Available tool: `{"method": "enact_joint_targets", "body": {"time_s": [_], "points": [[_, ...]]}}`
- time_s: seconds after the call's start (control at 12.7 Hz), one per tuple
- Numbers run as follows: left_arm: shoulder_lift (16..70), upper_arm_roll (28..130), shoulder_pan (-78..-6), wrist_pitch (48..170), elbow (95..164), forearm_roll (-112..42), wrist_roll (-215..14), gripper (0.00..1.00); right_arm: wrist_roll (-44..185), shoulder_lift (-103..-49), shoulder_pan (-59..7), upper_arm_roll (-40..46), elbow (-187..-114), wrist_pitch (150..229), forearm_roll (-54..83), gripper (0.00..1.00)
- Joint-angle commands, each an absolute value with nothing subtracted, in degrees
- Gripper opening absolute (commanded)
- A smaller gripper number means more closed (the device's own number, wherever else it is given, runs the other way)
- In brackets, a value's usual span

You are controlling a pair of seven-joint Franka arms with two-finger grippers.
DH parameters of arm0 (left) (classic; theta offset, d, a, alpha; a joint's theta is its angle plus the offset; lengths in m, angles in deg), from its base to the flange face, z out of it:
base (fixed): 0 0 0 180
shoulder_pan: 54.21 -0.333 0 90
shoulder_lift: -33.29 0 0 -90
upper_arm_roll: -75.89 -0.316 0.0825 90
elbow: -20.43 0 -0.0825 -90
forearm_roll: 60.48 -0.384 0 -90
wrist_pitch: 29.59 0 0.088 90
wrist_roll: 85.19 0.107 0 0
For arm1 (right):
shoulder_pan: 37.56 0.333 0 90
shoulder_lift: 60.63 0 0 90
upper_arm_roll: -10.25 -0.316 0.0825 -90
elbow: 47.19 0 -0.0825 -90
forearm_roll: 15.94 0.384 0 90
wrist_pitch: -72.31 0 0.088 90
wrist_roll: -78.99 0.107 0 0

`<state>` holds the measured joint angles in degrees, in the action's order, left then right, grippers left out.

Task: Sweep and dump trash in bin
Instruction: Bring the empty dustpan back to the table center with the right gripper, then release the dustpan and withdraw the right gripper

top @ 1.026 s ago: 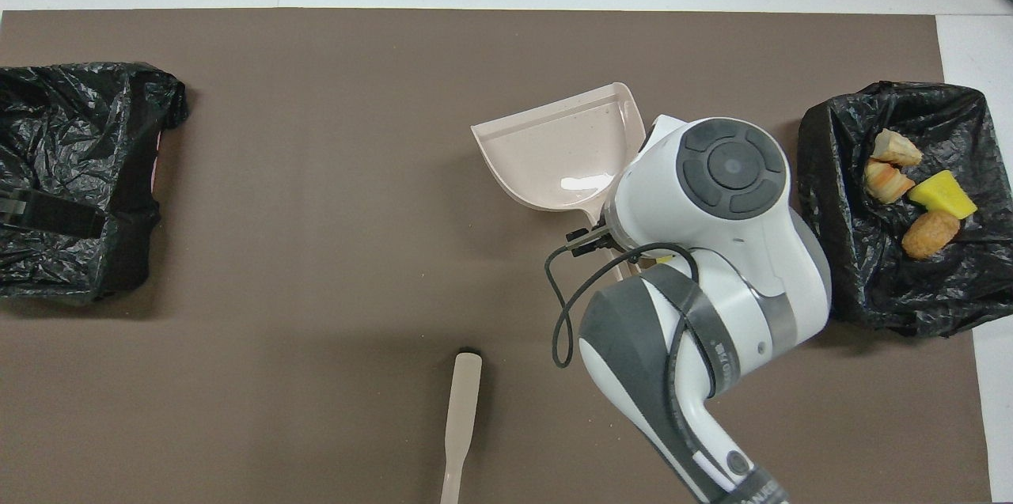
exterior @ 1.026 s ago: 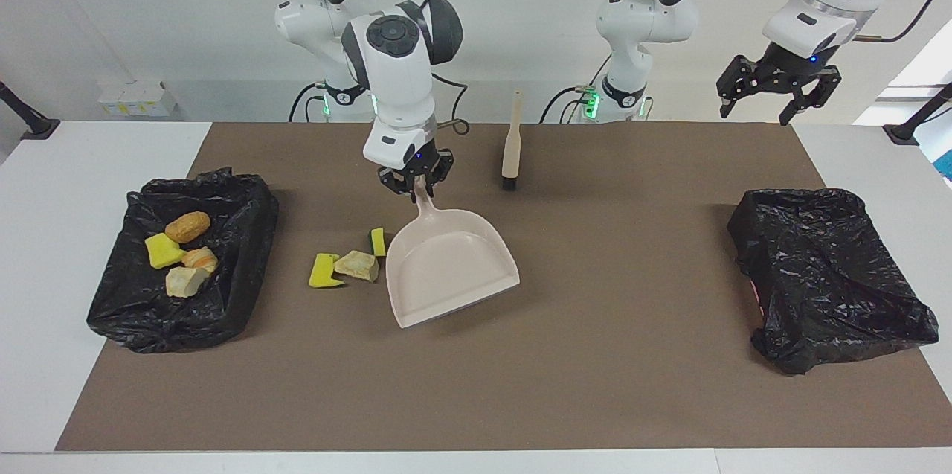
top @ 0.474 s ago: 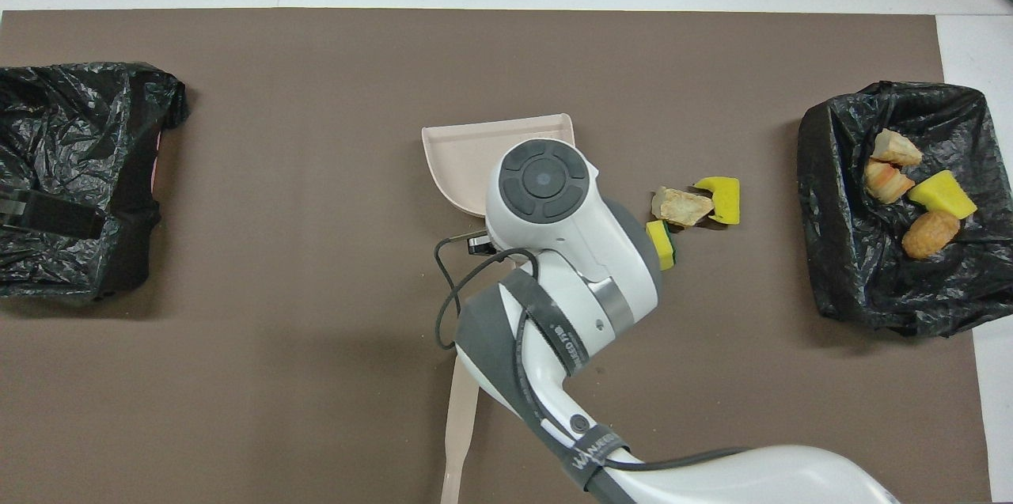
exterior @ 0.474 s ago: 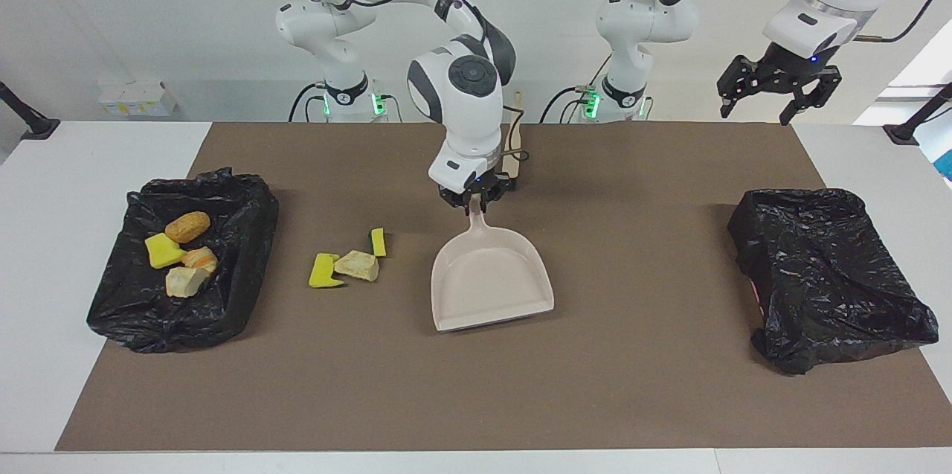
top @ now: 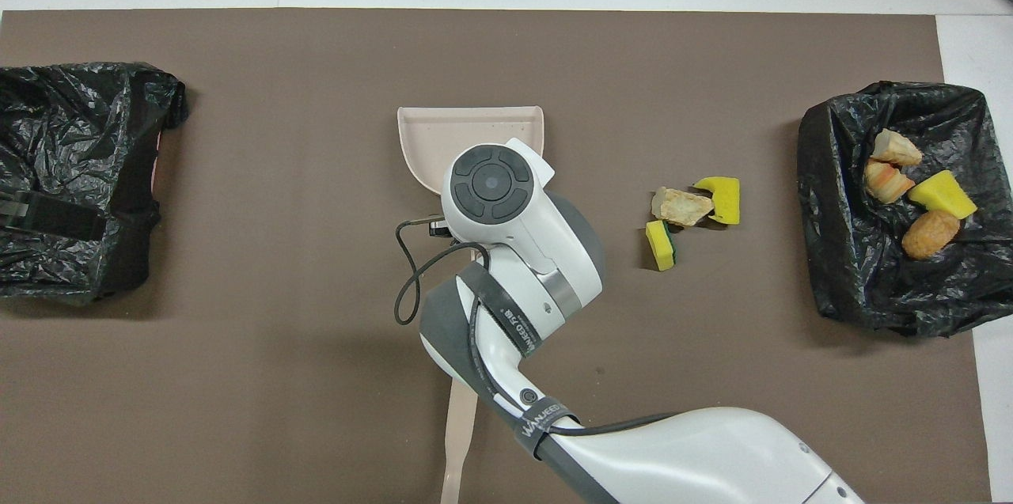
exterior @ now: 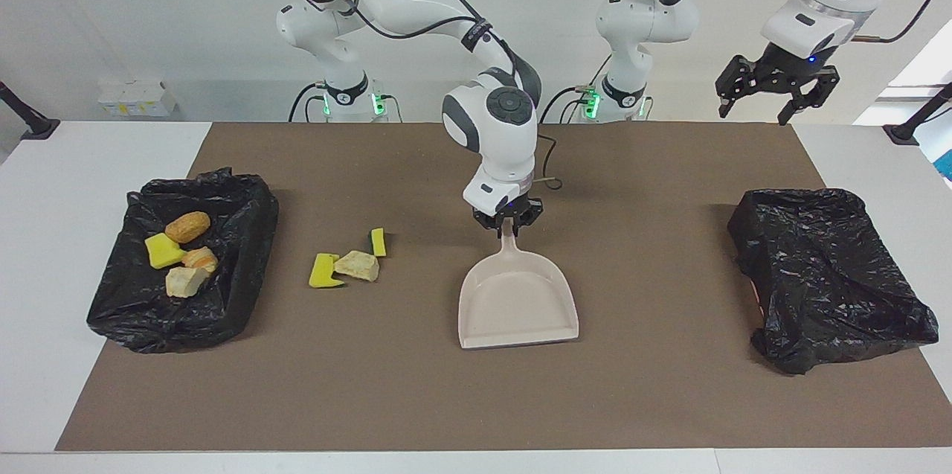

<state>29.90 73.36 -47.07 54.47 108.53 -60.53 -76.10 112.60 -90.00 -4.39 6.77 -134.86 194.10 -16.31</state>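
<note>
Over the middle of the brown mat, in the facing view, the right gripper (exterior: 508, 223) is clamping its fingers on the handle of the beige dustpan (exterior: 518, 300); the pan is lying flat just below the fingertips, its open mouth pointing away from the robots. Toward the right arm's end from those fingers, three scraps of trash are sitting loose on the mat: a yellow sponge piece (exterior: 323, 271), a pale chunk (exterior: 357, 266) touching it, and a green-backed sponge (exterior: 378, 242) just beside. Four more scraps are lying in the black-lined bin (exterior: 245, 251) at that end. The left gripper (exterior: 773, 91) is waiting high in the air with its fingers spread wide, holding nothing, above the second lined bin (exterior: 825, 273).

In the overhead view, the right arm's wrist is covering the right gripper and the pan handle; only the pan's mouth (top: 471, 132) is showing. The loose scraps (top: 681, 207) are well apart from the pan. The wooden brush handle (top: 459, 441) is poking out from under the arm.
</note>
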Motion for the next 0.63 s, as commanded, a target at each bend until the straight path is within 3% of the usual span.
{"method": "enact_joint_targets", "body": {"time_s": [0.0,0.55], "points": [[28.5,73.4,-46.7,55.9,110.3,-61.4,-76.1,1.00,109.6,-90.7,-5.3,6.6,-134.4,198.3,-16.7,1.00],[29.9,73.9,-45.5,60.2,110.1,-60.8,-76.3,1.00,107.6,-87.0,-5.6,6.6,-137.2,196.1,-16.7,1.00]]}}
